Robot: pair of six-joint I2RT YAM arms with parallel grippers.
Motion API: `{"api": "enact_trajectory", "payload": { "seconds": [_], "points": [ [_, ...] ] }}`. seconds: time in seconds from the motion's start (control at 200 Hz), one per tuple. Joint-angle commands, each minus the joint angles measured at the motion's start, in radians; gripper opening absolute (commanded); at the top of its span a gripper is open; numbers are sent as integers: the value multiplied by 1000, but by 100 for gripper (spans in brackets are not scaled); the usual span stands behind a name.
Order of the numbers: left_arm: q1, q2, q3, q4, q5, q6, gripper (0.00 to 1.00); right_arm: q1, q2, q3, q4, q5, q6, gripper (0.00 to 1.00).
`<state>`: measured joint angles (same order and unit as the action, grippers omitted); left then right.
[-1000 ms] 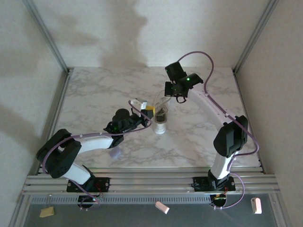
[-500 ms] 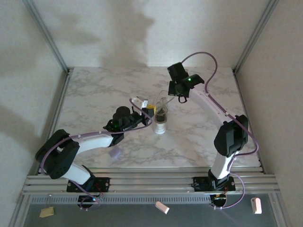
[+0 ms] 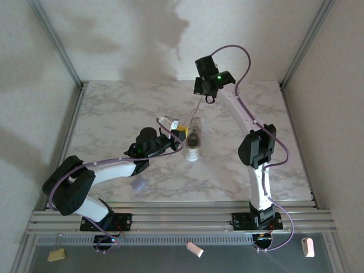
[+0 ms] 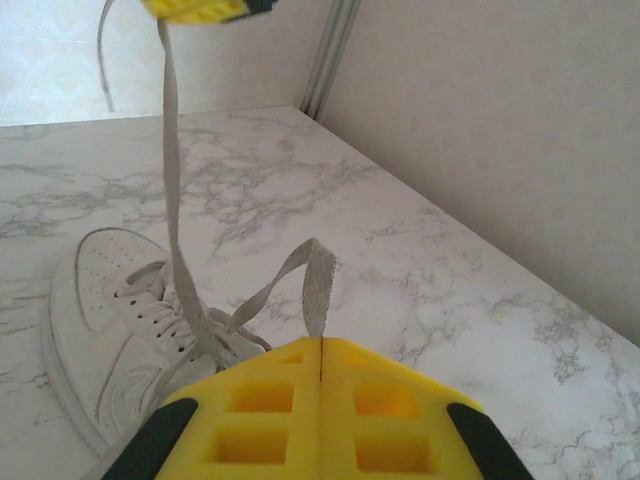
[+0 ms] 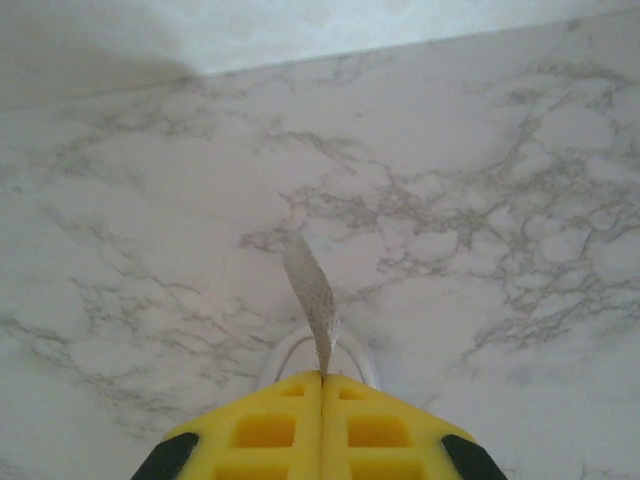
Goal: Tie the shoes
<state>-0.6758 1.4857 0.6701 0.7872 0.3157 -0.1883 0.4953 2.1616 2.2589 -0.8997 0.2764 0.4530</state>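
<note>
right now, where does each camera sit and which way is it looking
Top external: above and behind the bases, looking down on the marble table; both arms show, left gripper and right gripper near the sneaker.
Left wrist: low on the left arm, facing across the sneaker toward a corner post; its yellow fingers pinch a lace strand.
Right wrist: raised, facing down at the table; its fingers pinch a lace end.
Shared: top and left wrist views both show the right gripper holding that lace end up.

The marble-patterned table [image 3: 114, 114] was white with grey veining. A small white sneaker [image 3: 193, 145] stood sole-down near its middle. A small lavender blob [image 3: 137, 183] lay towards the near edge, left of centre, well apart from the sneaker.
</note>
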Motion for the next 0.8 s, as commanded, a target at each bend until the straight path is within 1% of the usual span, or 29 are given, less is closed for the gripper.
{"api": "enact_trajectory", "payload": {
  "seconds": [0.0, 0.07, 0.13, 0.23, 0.375, 0.44, 0.496, 0.551, 0.556, 0.571, 0.596, 0.631, 0.711, 0.796],
  "points": [
    [10, -25, 14, 2, 20, -14, 0, 2, 18, 24, -92, 15, -27, 0],
    [10, -27, 16, -6, 21, -13, 0, 6, 12, 14, -128, 49, -36, 0],
    [9, -31, 14, -12, 22, -10, 0, 15, -22, -23, -142, 95, -42, 0],
    [12, -39, 8, -15, 15, -5, 0, 31, -120, -148, -121, 155, -46, 0],
    [12, -41, 6, -11, 17, -6, 0, 57, -233, -301, -157, 204, 3, 5],
    [12, -38, 9, -12, 24, -6, 0, 72, -282, -384, -156, 184, 38, 10],
    [12, -38, 11, -15, 29, -7, 0, 78, -319, -459, -142, 135, 63, 16],
    [13, -40, 11, -19, 24, -10, 0, 79, -353, -516, -106, 82, 72, 28],
    [13, -41, 11, -19, 23, -10, 0, 79, -360, -526, -96, 72, 69, 32],
    [13, -42, 10, -19, 22, -11, 0, 78, -371, -540, -80, 61, 64, 36],
    [14, -43, 10, -19, 20, -14, 0, 75, -390, -560, -53, 53, 53, 41],
    [18, -44, 11, -19, 19, -21, 0, 69, -416, -586, -11, 57, 31, 45],
    [30, -41, 24, -23, 9, -53, 0, 35, -460, -639, 60, 45, -17, 49],
    [46, -38, 44, -37, 6, -86, 0, -2, -489, -719, 156, -17, -116, 47]
  ]
}}
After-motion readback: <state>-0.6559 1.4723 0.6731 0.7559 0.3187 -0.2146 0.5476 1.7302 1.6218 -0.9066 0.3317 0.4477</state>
